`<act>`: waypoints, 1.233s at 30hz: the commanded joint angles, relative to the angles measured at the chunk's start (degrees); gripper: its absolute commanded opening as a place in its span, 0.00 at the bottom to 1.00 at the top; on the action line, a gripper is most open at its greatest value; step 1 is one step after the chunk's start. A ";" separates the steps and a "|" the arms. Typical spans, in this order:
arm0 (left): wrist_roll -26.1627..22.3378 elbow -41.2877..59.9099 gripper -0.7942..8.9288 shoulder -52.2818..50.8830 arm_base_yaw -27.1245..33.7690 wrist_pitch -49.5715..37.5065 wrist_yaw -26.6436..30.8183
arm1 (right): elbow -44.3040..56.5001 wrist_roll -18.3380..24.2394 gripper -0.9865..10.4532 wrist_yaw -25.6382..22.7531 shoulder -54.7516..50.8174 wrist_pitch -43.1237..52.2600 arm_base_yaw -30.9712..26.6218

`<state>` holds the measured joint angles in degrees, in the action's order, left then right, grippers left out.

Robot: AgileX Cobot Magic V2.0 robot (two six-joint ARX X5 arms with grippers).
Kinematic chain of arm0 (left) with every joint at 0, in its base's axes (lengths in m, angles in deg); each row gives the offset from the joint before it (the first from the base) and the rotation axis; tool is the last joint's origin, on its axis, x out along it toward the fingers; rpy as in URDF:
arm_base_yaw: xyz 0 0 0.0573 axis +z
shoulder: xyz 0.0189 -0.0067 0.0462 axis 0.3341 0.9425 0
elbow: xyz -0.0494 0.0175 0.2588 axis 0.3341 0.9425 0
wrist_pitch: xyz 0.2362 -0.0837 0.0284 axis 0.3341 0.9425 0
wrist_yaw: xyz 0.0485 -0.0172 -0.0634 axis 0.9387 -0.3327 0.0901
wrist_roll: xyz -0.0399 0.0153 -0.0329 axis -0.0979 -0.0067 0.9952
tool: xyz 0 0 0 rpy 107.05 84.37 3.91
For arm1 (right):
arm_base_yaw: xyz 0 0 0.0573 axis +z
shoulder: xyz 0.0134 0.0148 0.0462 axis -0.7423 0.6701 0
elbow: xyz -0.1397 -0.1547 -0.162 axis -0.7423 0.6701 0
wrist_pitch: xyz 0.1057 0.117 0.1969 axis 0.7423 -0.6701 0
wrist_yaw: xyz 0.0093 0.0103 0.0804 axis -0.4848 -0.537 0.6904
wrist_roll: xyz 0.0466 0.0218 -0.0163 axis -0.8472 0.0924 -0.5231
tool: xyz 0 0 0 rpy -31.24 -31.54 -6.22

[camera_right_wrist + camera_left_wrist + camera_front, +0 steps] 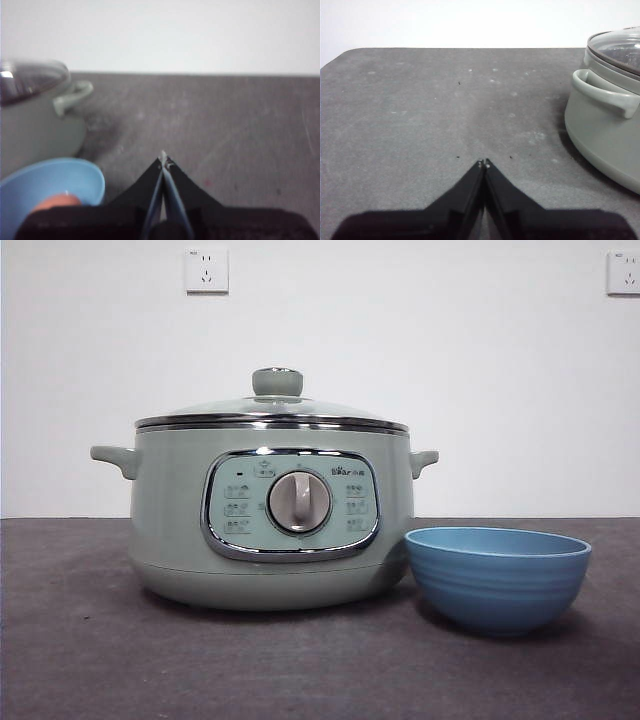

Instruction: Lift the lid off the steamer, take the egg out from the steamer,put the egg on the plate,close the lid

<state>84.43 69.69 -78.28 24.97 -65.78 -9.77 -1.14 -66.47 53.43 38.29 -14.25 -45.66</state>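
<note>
Both hands, left (484, 163) and right (163, 159), pinched closed over the surface (90, 660); lid (272, 408) sits on steamer (170, 520), egg (56, 201) in plate (497, 578).

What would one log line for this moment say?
lid: on steamer | egg: in plate | left gripper, right gripper: shut, away

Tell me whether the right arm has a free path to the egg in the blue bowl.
Probably yes. The egg lies uncovered in the plate, close beside the right claw; nothing stands between them, though the claw is shut and must open first.
</note>
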 commanded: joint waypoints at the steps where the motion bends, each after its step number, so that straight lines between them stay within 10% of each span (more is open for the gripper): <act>1: 0.42 0.79 0.08 -0.09 -0.11 -0.13 -0.11 | 0.52 -0.61 0.09 -1.11 -0.37 -1.51 -0.02; 37: 0.42 0.79 0.08 -0.09 -0.11 -0.13 -0.09 | 0.52 -3.37 0.09 -1.11 -0.37 -4.15 0.13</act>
<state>84.43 69.69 -78.28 24.97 -65.80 -9.77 -1.22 -69.29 52.47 38.09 -17.85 -45.64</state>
